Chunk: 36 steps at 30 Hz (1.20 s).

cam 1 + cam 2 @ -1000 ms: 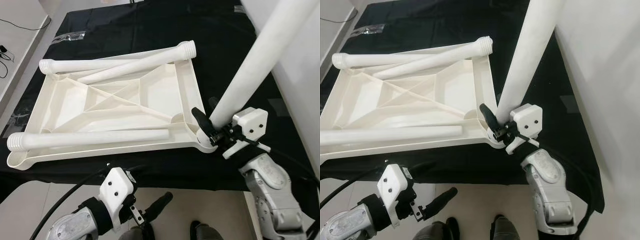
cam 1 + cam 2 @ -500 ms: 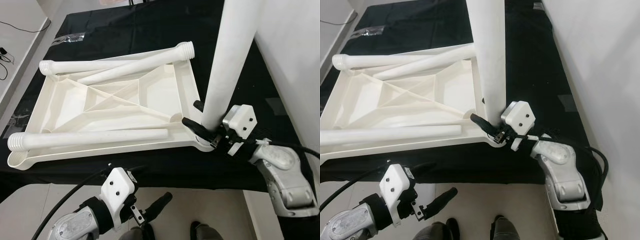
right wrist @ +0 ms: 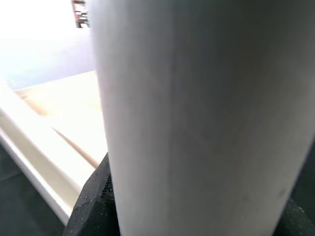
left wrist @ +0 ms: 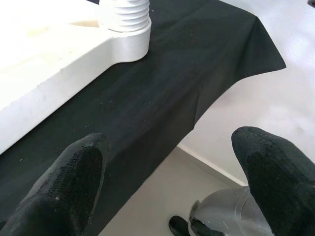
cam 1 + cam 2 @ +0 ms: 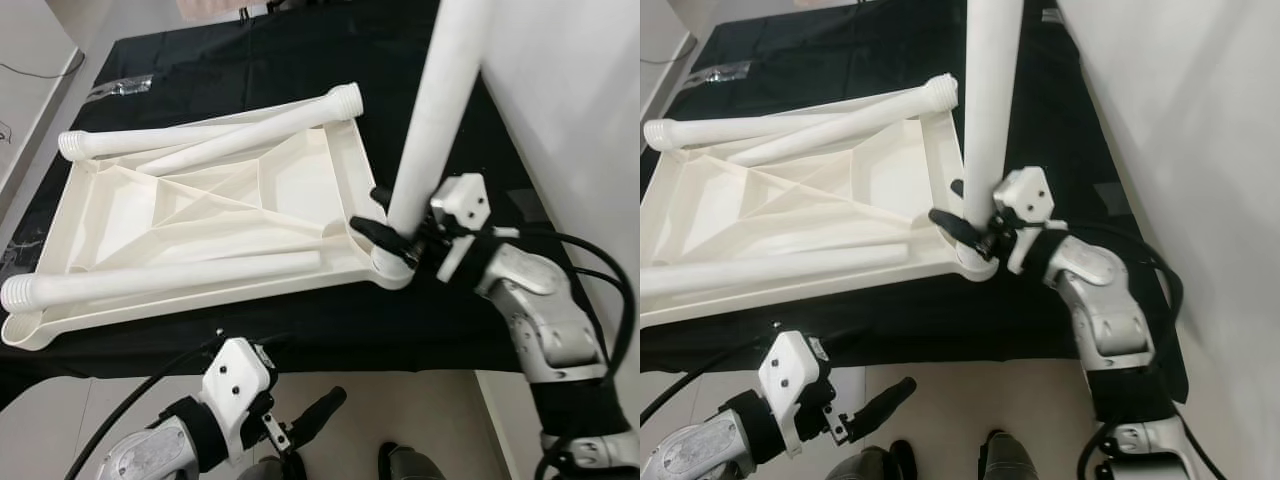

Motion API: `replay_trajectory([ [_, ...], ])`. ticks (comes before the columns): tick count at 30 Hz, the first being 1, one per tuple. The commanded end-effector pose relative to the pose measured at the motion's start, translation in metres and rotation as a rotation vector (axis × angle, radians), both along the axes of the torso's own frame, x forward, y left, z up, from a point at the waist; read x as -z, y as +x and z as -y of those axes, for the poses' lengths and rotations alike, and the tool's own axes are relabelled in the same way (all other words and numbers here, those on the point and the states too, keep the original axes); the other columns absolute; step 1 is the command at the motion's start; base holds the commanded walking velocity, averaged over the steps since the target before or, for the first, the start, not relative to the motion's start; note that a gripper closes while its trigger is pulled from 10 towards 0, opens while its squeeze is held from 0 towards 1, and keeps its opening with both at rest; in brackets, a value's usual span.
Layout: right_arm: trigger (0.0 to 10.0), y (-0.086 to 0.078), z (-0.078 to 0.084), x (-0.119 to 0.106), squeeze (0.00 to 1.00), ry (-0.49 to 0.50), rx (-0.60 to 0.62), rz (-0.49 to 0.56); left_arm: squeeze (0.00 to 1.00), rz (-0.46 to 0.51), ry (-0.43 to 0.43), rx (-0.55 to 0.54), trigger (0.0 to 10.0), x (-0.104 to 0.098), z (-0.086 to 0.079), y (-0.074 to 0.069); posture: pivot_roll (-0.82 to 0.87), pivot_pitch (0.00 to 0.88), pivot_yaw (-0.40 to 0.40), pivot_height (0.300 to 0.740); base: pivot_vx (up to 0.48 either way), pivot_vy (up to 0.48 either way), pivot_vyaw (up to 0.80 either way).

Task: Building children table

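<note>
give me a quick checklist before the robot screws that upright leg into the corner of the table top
1. Right gripper closed on upright leg: ok.
2. Leg foot seated in corner socket: cannot tell, fingers hide the joint.
3. Leg vertical: not ok, tilted.
4. Table top lying flat, underside up, on black cloth: ok.
5. Three loose legs clear of that corner: ok.
6. Left gripper open, off the table edge: ok.

Upright white leg on overturned tabletop
</note>
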State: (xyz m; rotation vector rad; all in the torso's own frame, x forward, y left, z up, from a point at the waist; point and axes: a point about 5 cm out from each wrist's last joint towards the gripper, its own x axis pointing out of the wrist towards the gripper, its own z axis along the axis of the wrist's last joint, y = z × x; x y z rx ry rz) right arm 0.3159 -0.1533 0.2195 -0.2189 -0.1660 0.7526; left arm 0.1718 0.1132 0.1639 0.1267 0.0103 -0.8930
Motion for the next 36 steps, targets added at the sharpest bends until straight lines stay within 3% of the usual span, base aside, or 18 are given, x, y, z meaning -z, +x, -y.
replay_trajectory([
  [1, 10.0, -0.002, 0.009, 0.051, 0.00, -0.101, 0.157, -0.218, 0.00, -0.017, 0.002, -0.001, 10.0, 0.002, 0.000, -0.003, -0.01, 0.297, 0.104, 0.740, 0.000, 0.000, 0.00],
  [6, 10.0, -0.006, 0.009, 0.059, 0.00, -0.120, 0.243, -0.238, 0.00, -0.019, 0.000, -0.001, 10.0, 0.002, 0.000, -0.002, -0.01, 0.298, 0.104, 0.740, 0.000, 0.000, 0.00],
  [8, 10.0, -0.009, 0.012, 0.063, 0.00, -0.118, 0.384, -0.246, 0.00, -0.019, -0.001, 0.000, 10.0, 0.002, 0.000, -0.002, -0.01, 0.300, 0.106, 0.740, 0.000, 0.000, 0.00],
  [16, 10.0, -0.010, 0.017, 0.064, 0.00, -0.095, 0.597, -0.240, 0.00, -0.017, -0.001, -0.004, 10.0, 0.002, 0.000, 0.000, -0.01, 0.296, 0.104, 0.740, 0.000, 0.000, 0.00],
  [28, 10.0, -0.015, 0.024, 0.063, 0.00, 0.073, 0.779, -0.303, 0.00, -0.013, 0.001, -0.016, 10.0, 0.002, -0.002, 0.001, -0.01, 0.289, 0.106, 0.740, 0.000, 0.000, 0.00],
  [36, 10.0, -0.020, 0.016, 0.065, 0.00, 0.109, 0.796, -0.325, 0.00, -0.012, 0.004, -0.023, 10.0, 0.003, -0.003, 0.003, -0.01, 0.281, 0.110, 0.740, 0.000, 0.000, 0.00],
])
